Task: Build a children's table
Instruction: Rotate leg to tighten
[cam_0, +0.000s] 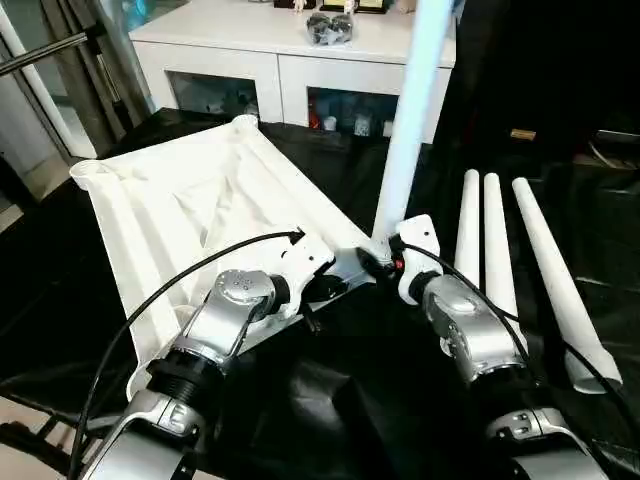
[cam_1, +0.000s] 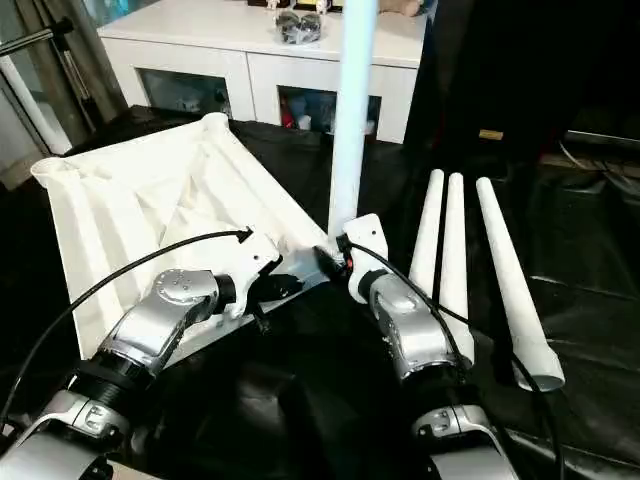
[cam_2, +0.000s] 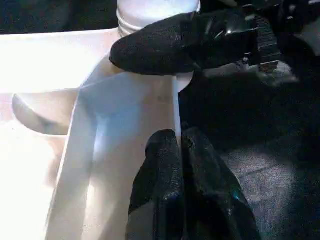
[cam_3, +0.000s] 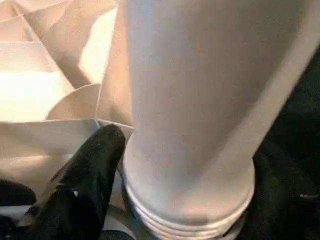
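With our left tool (cam_2: 180, 150) clamped on the white ribbed plastic tabletop's (cam_0: 190, 215) near edge, our right tool (cam_0: 385, 262), clamped on the long white tube leg (cam_0: 408, 130), should keep it straight up while twisting it in.

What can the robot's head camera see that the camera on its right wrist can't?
Only the left eye view shows three spare legs lying on the black cloth, the cabinet, and both silver arms. Only the right wrist view shows the ridged rings at the bottom end of the upright leg. Both show that leg standing at a corner of the upside-down tabletop.
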